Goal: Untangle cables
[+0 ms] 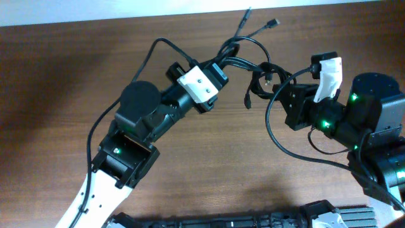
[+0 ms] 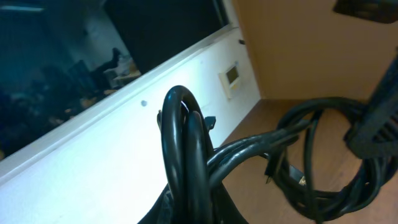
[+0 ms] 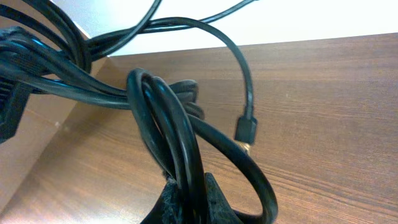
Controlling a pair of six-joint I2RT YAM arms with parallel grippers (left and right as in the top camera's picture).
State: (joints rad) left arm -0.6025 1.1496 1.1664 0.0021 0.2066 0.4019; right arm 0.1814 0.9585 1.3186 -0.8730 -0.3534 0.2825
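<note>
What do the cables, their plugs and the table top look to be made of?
The cables: black rubber or plastic sheath, by the look, smooth with a soft sheen along the bends. The plugs: black moulded bodies with small metal tips. The table: dark wood or wood-look laminate; grain streaks show, matt finish.

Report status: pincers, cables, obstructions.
Left pincer shut on cables. Right pincer shut on same tangle. Several plugs dangle loose; no obstruction seen.

Glossy black cables (image 3: 168,124), brown wood-grain table (image 1: 57,82), black arms (image 1: 142,104) with white panels (image 1: 199,83), small green lights (image 1: 324,124)
</note>
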